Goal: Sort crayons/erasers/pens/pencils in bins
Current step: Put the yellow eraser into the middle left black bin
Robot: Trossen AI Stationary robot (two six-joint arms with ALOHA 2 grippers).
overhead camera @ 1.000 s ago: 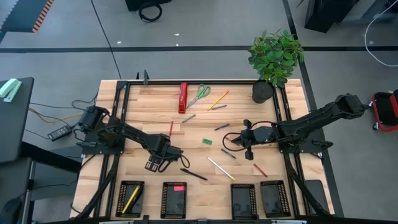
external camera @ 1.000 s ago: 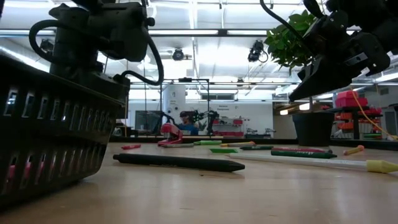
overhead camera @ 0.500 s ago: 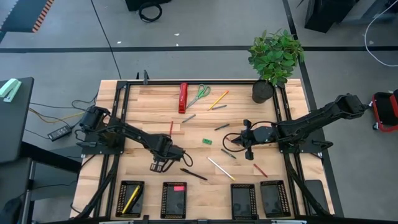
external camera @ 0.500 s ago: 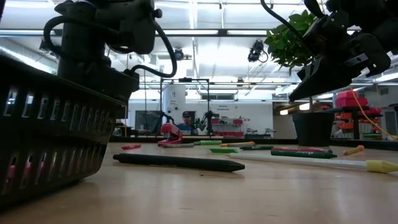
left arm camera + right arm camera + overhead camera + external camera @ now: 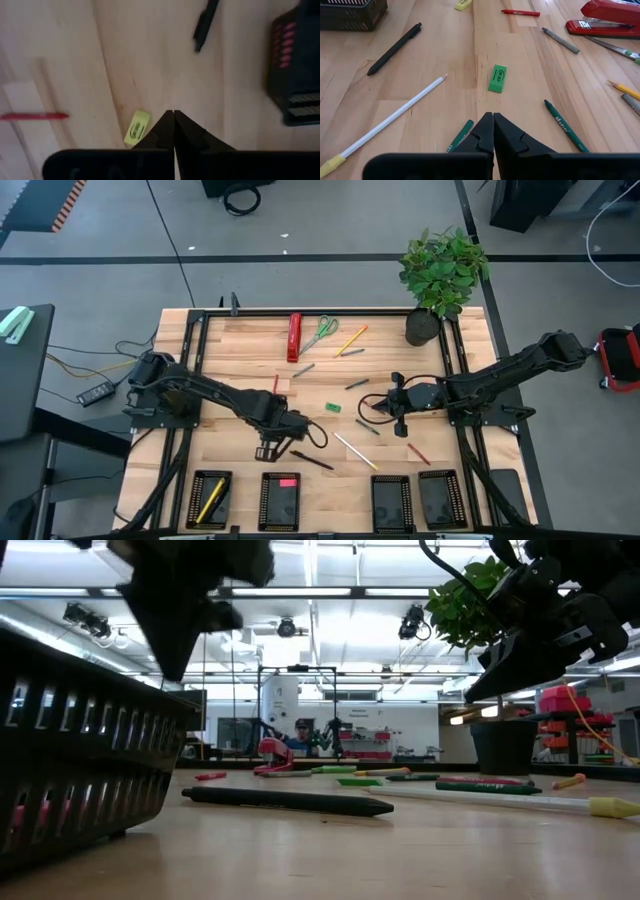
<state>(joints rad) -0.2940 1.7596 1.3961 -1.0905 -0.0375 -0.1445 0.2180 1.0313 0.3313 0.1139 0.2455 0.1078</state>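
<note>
Showing unreadable oval logos: green eraser (image 5: 497, 78), yellow eraser (image 5: 136, 128); "Medical"-like print on green crayon (image 5: 564, 125).

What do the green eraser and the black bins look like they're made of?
Green eraser: probably soft rubber or vinyl, matte, a flat block with dark printing on top. Bins: likely rigid black plastic, though coated metal is possible; the slotted sides look moulded, with a slight sheen.

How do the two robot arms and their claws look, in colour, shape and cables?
Both arms are dark, almost black, built of slim jointed segments with rounded joint housings. The left arm's claw and the right arm's claw each end in two flat black fingers tapering to a pointed wedge. A thin black cable loops near each wrist. No markings are readable.
</note>
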